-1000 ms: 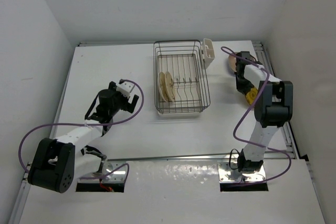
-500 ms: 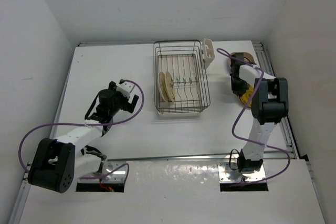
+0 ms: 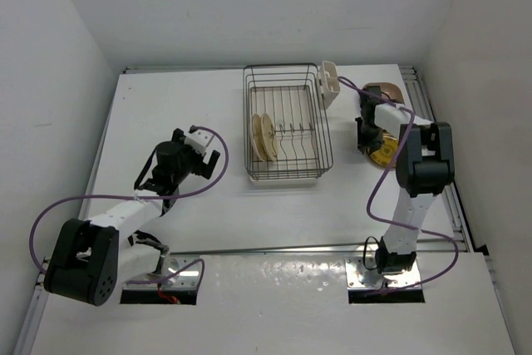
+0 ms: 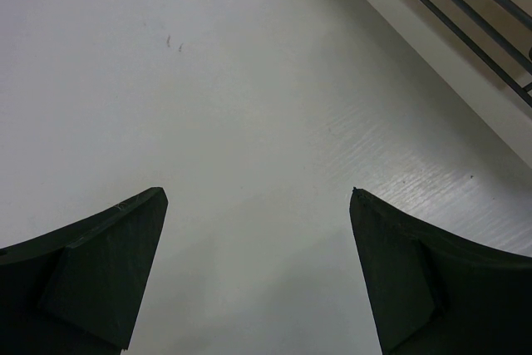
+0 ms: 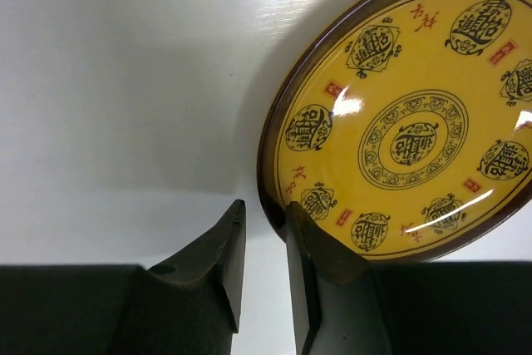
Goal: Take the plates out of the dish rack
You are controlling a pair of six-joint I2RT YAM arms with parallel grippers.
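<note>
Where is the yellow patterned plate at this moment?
In the top view, the yellow patterned plate lies on the table right of the dish rack, close beside the right claw. A brownish plate lies beyond it, toward the far edge.

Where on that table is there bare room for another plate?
Bare tabletop lies between the left claw and the dish rack, and along the rack's near side. Crowded at right: yellow plate, brownish plate, right claw.

Two cream plates (image 3: pixel 263 137) upright in rack (image 3: pixel 325 144)
</note>
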